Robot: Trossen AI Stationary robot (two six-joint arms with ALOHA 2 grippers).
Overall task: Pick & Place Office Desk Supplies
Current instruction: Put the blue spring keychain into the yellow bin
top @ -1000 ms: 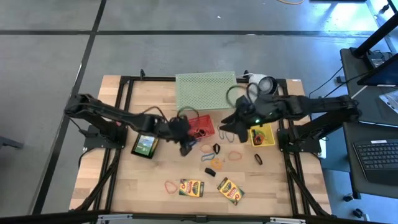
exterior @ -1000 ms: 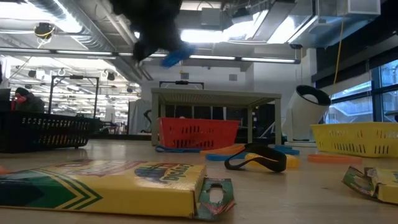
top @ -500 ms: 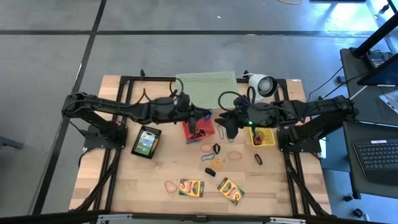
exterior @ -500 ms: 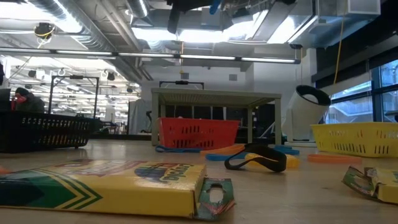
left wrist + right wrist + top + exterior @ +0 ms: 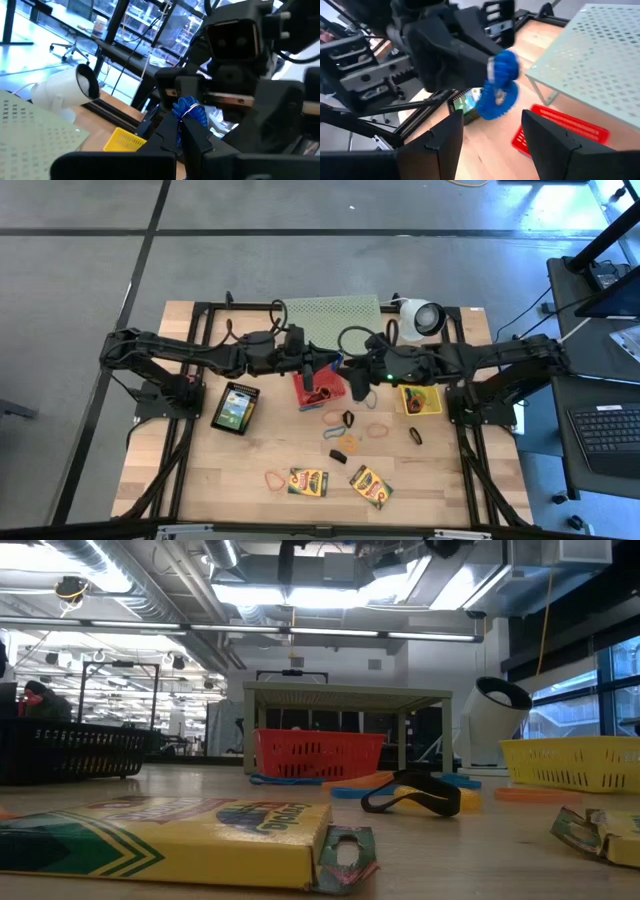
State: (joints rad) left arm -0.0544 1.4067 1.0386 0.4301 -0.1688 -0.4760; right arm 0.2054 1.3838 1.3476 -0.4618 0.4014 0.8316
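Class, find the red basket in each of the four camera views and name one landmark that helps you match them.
High view: red basket at table centre, under both grippers.
Low view: red basket mid-picture, before the pale green mesh stand.
Left wrist view: not in it.
Right wrist view: red basket beside the stand's leg.
Shared landmark: the mesh stand.

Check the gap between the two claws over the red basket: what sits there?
A blue rubber-band bundle, pinched in the shut left claw and facing the open right claw above the red basket; clearest in the right wrist view.
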